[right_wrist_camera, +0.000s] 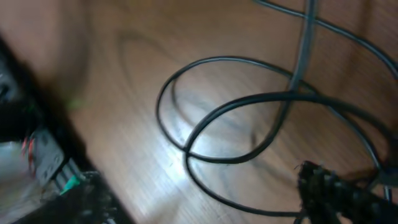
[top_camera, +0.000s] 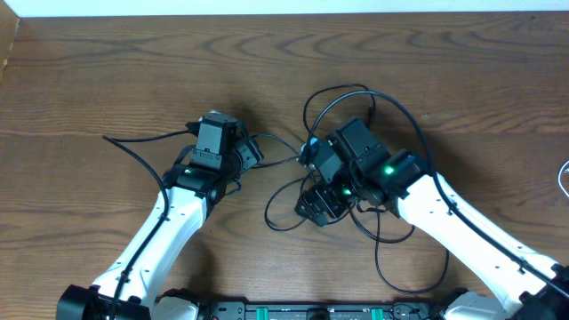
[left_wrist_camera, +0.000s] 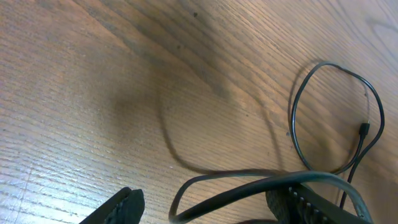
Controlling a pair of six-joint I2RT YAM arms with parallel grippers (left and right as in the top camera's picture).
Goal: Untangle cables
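While the black cables (right_wrist_camera: pixel 289 93) are lying in crossed loops near the middle of the table (top_camera: pixel 107 71), the right gripper (right_wrist_camera: pixel 199 180) is hanging over them spread wide, clamping nothing. The left gripper (left_wrist_camera: pixel 208 196) is standing partly open, one black cord running loose across its gap. Two grippers are showing and one white cord (top_camera: pixel 565 178) is lying at the right edge; the black ones are overlapping beyond counting.

You will find no readable text, label, brand, number or sign in any view: nothing legible on the cables (right_wrist_camera: pixel 217 59), the wooden table (top_camera: pixel 107 71), the left arm (top_camera: pixel 169 222) or the right arm (top_camera: pixel 462 222) (its green light (top_camera: pixel 388 169) is only a plain dot).
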